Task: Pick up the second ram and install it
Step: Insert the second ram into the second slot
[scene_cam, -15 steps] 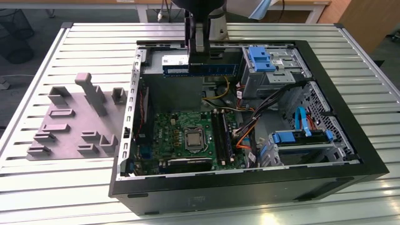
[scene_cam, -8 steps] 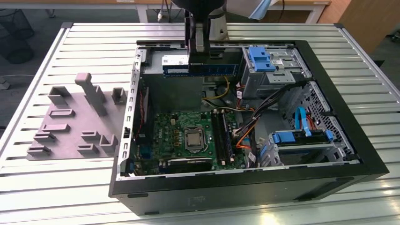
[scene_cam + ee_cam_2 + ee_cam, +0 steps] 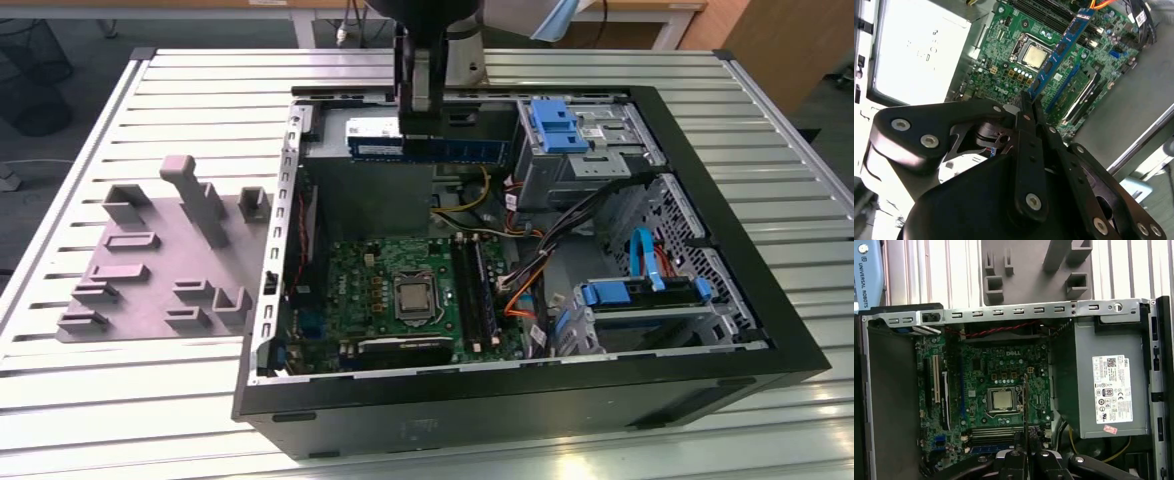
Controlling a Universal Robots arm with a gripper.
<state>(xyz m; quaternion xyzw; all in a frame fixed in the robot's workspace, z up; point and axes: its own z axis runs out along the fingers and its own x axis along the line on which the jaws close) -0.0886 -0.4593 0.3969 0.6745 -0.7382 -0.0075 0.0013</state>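
Second ram (image 3: 467,151), bluish-green stick (black chips), level, aloft

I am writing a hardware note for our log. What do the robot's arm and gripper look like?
The gripper is matte black: two slim flat fingers on hinged link bars, fastened with round silver screws. The arm is black, and a light-blue joint cap carries print.

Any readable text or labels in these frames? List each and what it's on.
Nothing quoted; print sits here:
White label on the power supply: fine print too small.
White sticker on the second ram: too small.
White silkscreen marks on the motherboard: mostly too small.
White lettering on the blue arm cover: a maker's name, left unquoted.
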